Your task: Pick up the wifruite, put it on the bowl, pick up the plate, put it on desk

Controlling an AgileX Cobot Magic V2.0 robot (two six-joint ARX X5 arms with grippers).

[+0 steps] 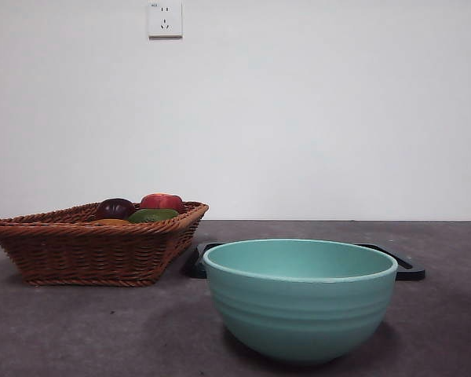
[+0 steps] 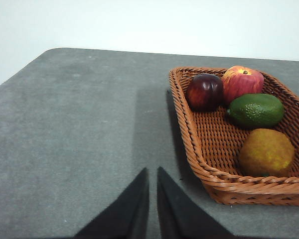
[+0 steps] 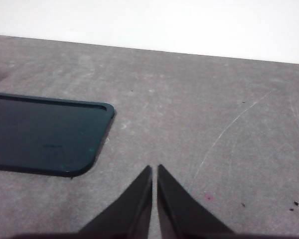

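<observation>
1. Now, the front view first: mint-green bowl (image 1: 300, 302) close and large on the desk (image 1: 63, 330), wicker basket (image 1: 94, 243) off to one side and well apart from it. Only a sliver of the wifruite (image 1: 110, 222) peeking over the weave, tucked low beside the dark purple fruit (image 1: 114, 208) and the green fruit (image 1: 151, 214). Dark plate (image 1: 404, 267) lying flat just behind the bowl. No arm in shot.

2. Over to the left wrist view: left gripper (image 2: 153, 174) hovering above bare desk beside the basket, jaws all but together, holding nothing. Wifruite sitting in the near corner of the basket, hard by the rim, green fruit just next to it. Trouble likely here: needs opening wide before dropping in, or ends up jabbing the fruit. Could also snag a jaw on the slanted wicker wall and drag the light basket. Smooth oval skin, so an off-centre pinch probably squirts it loose.

3. And the right wrist view: right gripper (image 3: 155, 172) also near-closed and empty, above the desk, near the plate's rounded corner. Looks thin and flush to the desk, so little edge to bite. Risks sliding it into the bowl instead of lifting.
</observation>
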